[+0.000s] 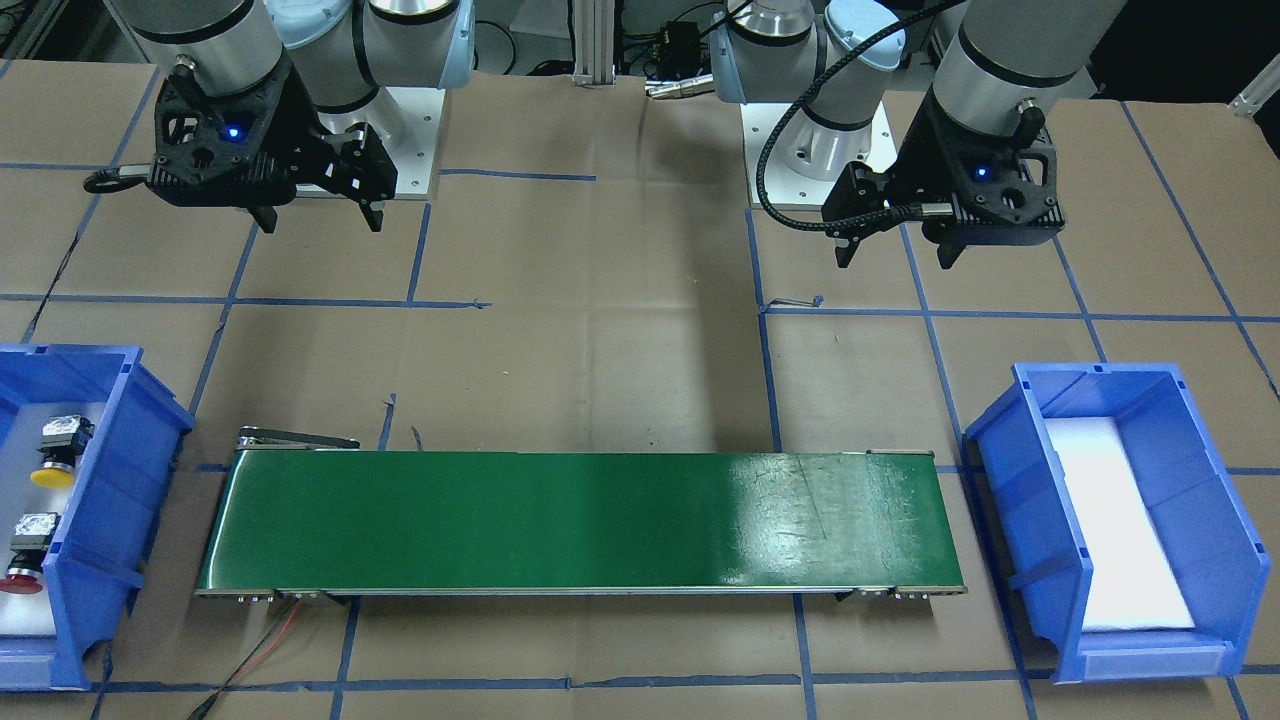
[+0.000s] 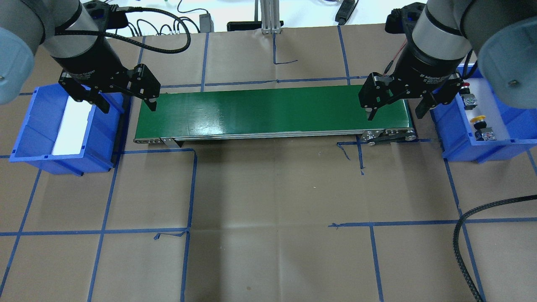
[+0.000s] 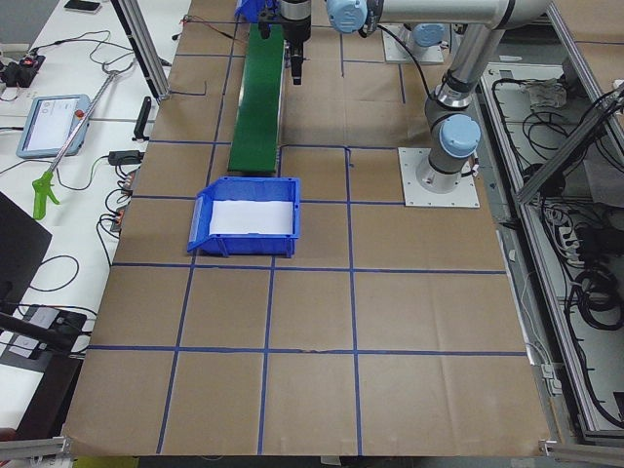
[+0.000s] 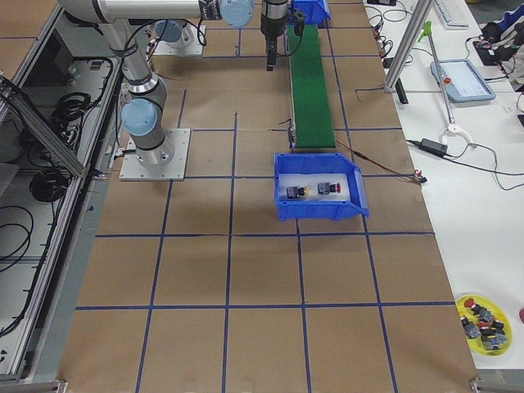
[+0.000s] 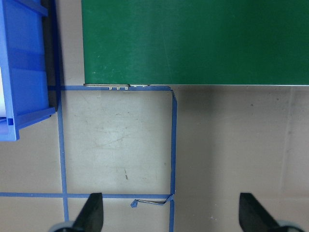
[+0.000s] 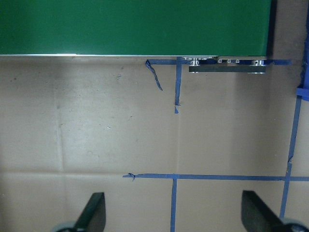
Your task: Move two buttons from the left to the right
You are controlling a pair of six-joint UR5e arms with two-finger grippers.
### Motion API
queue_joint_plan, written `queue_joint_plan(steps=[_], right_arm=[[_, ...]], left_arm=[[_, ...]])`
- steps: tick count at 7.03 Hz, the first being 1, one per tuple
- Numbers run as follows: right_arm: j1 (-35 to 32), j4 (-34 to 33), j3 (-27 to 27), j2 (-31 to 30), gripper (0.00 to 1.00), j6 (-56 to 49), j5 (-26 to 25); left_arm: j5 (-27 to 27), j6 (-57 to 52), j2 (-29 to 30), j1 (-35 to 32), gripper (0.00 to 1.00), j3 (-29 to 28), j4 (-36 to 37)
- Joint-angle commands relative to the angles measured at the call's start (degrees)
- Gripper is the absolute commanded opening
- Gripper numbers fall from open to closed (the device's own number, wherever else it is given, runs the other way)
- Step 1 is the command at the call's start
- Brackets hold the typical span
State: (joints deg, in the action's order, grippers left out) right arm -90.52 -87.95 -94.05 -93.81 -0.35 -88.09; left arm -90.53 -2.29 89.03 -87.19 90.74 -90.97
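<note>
While the yellow button point(image 1: 58, 452) and red button point(image 1: 27, 556) lie in the blue bin point(image 1: 120, 475) by the right-end edge of the desk point(image 1: 600, 360), the left hand point(image 1: 893, 262) and right hand point(image 1: 320, 222) hang wide, holding nothing.

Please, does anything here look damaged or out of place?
A strip of blue tape curls loose from the table beside the green belt. The yellow button and red button sit inside the blue bin; nothing spilled.
</note>
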Motion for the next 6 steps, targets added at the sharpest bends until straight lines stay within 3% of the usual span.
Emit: queue_joint_plan(steps=[1, 6], right_arm=[[0.0, -0.1, -0.1, -0.1, 1.0, 0.0, -0.2], [0.0, -0.2, 0.1, 0.6, 1.0, -0.5, -0.2]], left_arm=[[0.0, 0.0, 0.0, 0.0, 1.0, 0.0, 0.0], [0.0, 0.0, 0.0, 0.0, 1.0, 0.0, 0.0]])
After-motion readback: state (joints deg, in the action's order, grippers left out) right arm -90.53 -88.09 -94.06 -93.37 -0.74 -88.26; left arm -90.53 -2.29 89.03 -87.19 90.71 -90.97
